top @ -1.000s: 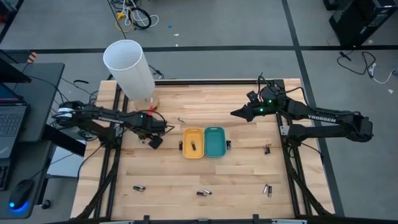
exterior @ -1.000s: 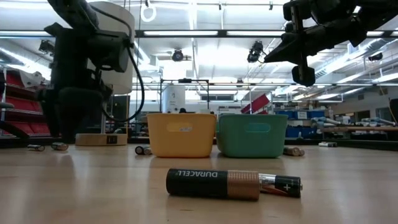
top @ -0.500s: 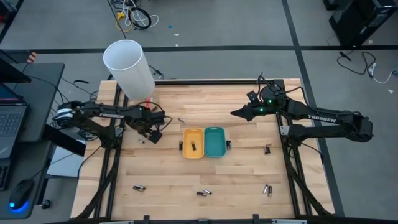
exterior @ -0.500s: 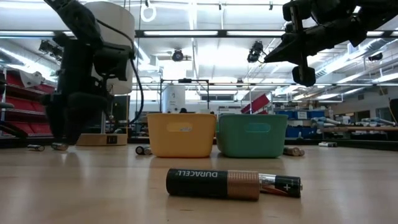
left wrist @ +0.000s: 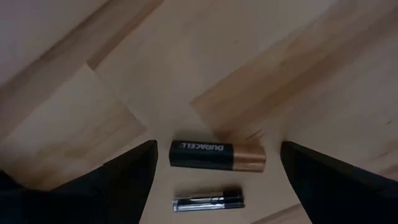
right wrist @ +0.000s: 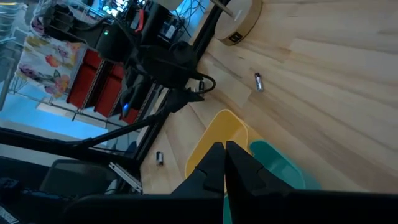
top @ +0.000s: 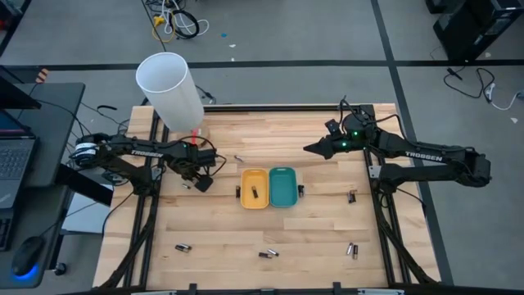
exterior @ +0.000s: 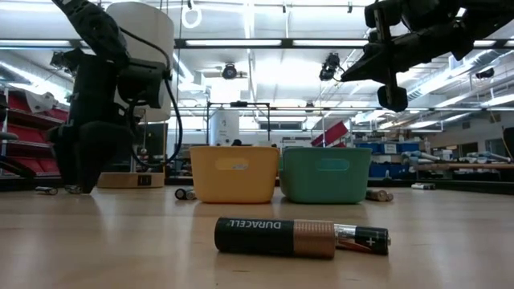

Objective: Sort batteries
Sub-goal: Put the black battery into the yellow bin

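Observation:
My left gripper (top: pixel 196 181) hangs open just above the table near its left side, pointing down. In the left wrist view (left wrist: pixel 219 148) its two fingers stand on either side of a black and copper battery (left wrist: pixel 217 155) and a slimmer dark one (left wrist: pixel 208 201), both lying flat, and touch neither. Other batteries lie scattered: one near the far middle (top: pixel 239 159), one by the near left (top: pixel 182 247), a pair at the near edge (top: pixel 268 254) that looms large in the low view (exterior: pixel 301 237). One more lies inside the yellow tray (top: pixel 255 193). My right gripper (top: pixel 309 149) waits shut, raised above the table beyond the teal tray (top: pixel 283 187).
A tall white tube (top: pixel 170 90) on a round wooden base stands at the far left corner, close behind the left arm. The yellow tray (top: pixel 246 178) and the teal tray sit side by side mid-table. More batteries lie at the right (top: pixel 352 197) and near right (top: pixel 353 249).
My left gripper has moved down a little, with hardly any sideways movement, staying low over the wood. The right arm and the batteries have kept still.

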You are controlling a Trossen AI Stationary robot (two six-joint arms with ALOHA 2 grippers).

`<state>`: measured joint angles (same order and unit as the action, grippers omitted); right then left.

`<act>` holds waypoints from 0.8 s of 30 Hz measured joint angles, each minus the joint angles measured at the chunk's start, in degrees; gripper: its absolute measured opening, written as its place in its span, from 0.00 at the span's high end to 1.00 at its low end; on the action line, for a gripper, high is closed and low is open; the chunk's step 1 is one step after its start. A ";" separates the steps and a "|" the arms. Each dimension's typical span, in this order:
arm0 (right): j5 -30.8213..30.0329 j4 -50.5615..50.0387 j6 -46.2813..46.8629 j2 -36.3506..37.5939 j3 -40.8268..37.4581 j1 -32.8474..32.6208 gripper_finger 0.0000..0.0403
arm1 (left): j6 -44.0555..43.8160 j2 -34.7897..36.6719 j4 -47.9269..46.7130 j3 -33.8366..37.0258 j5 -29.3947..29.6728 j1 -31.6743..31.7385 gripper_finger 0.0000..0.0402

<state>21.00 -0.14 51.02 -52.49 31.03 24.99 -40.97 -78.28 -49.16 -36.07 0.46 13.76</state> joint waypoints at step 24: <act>-0.38 0.02 0.01 -0.02 -0.02 0.00 1.00 | -2.54 0.15 3.97 3.22 -2.59 0.00 0.33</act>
<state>20.62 -0.12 51.03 -52.51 31.00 24.99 -43.51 -78.13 -45.20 -32.85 -2.13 13.76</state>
